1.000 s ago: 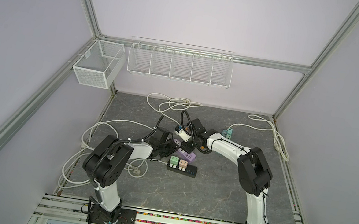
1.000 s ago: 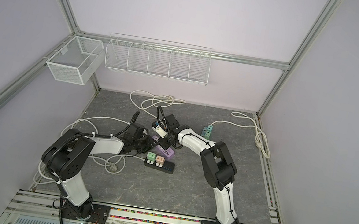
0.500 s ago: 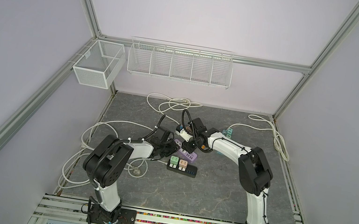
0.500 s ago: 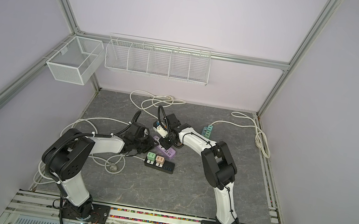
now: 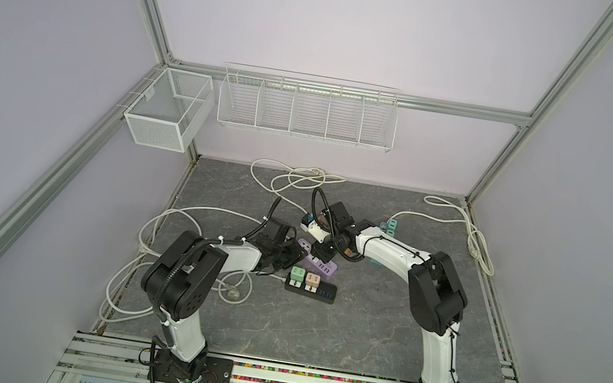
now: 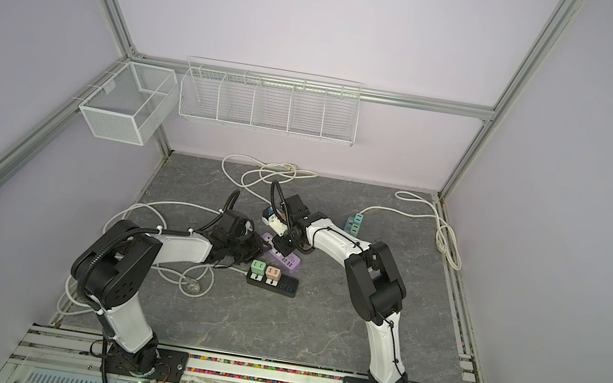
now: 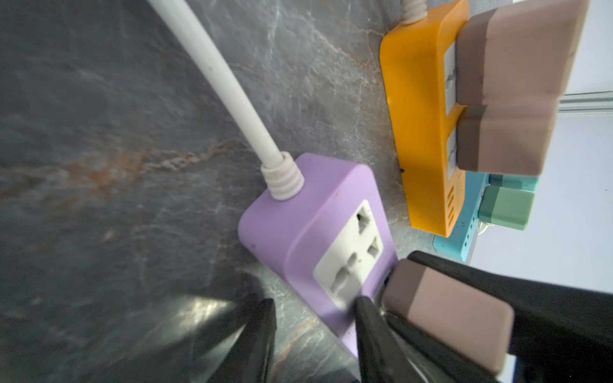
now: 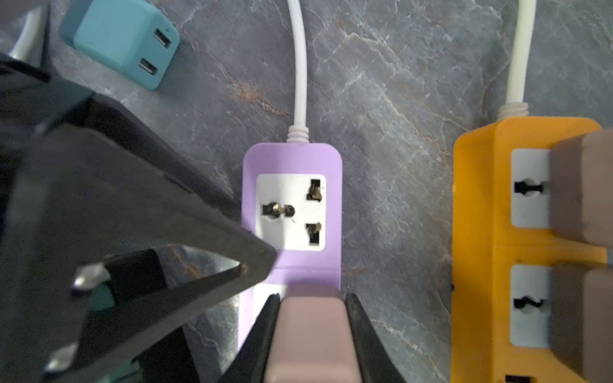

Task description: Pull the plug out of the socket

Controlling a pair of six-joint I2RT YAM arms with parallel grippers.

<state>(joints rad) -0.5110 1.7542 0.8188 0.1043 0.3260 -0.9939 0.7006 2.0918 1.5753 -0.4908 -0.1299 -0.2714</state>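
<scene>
At the right fingers [image 8: 363,335]: clamped on the two flat sides of the pink plug [image 8: 311,335], black tips low near its base. Plug seated in the occupied socket [image 8: 263,293] of the purple power strip [image 8: 292,159], only a sliver of white faceplate showing beside it. Prongs hidden, so no telling how deep.

Best pulled straight out from the strip's top face, judging by that seat: up and away from the desk [image 5: 356,336], square to the strip's long axis. That axis laid from the white cord [image 8: 300,66] end back under the grip. Nearer by far on the right side, already on the plug.

At the left fingers [image 8: 166,199]: one tip against the strip's long side edge, just beside the empty socket [image 8: 290,212]. In the left wrist view, a gap between the two, with the strip's edge in it. Pinching or only bracing: cannot tell. Probably wanted as a hold-down, against a light strip lifting along with the plug.

Smooth matte plastic all round: a rounded block for the plug, a rounded bar for the strip, a ribbed collar at the cord. Just beside, an orange strip [image 8: 481,252] carrying two brown plugs [image 8: 583,185]. Farther off, a loose teal plug [image 8: 122,43] on the grey, veined, stone-look desk.
</scene>
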